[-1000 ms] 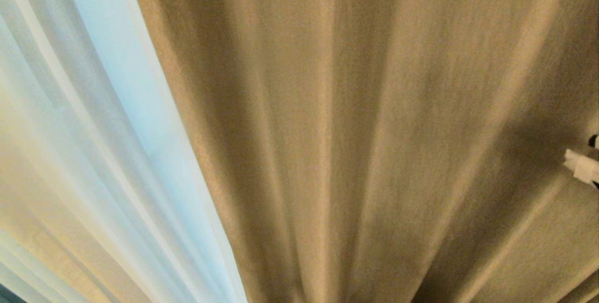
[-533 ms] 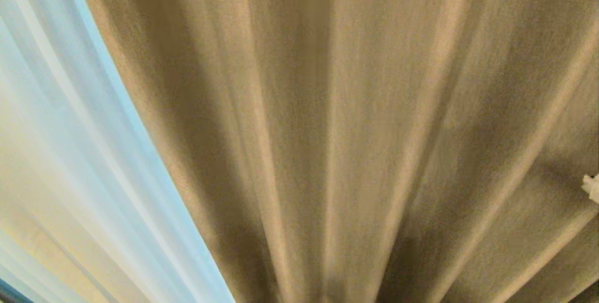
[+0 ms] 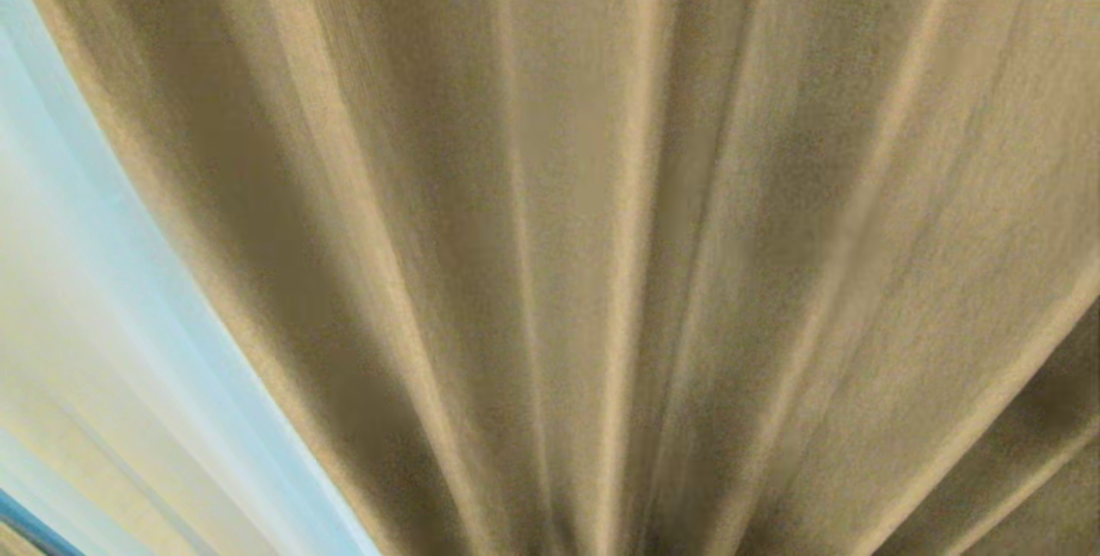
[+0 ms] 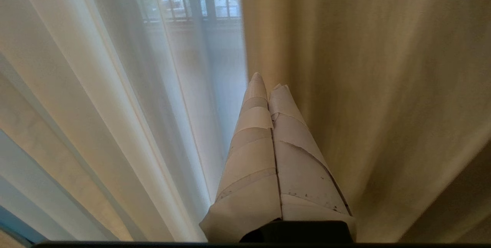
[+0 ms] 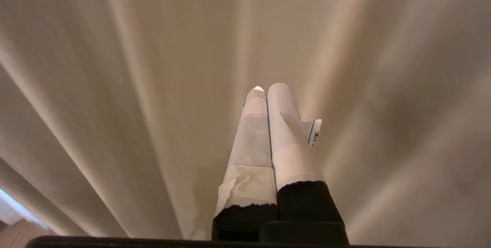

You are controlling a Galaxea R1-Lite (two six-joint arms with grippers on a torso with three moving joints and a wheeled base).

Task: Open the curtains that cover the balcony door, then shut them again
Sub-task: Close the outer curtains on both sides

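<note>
The cream-beige drapes (image 3: 619,238) are hung just beside the white sheers (image 4: 115,106). Before the drapes, the left tool (image 4: 268,87) and right tool (image 5: 266,89) are pressed together, nothing pinched.

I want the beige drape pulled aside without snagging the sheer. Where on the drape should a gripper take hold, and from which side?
Grip the beige drape at its free vertical edge, where it meets the white sheer. Judging by the left wrist view, that edge hangs as a single exposed fold, so fingers can pinch it alone. Come from the room side, the left gripper already pointing near it; its fingers are shut and would need to open first.
</note>
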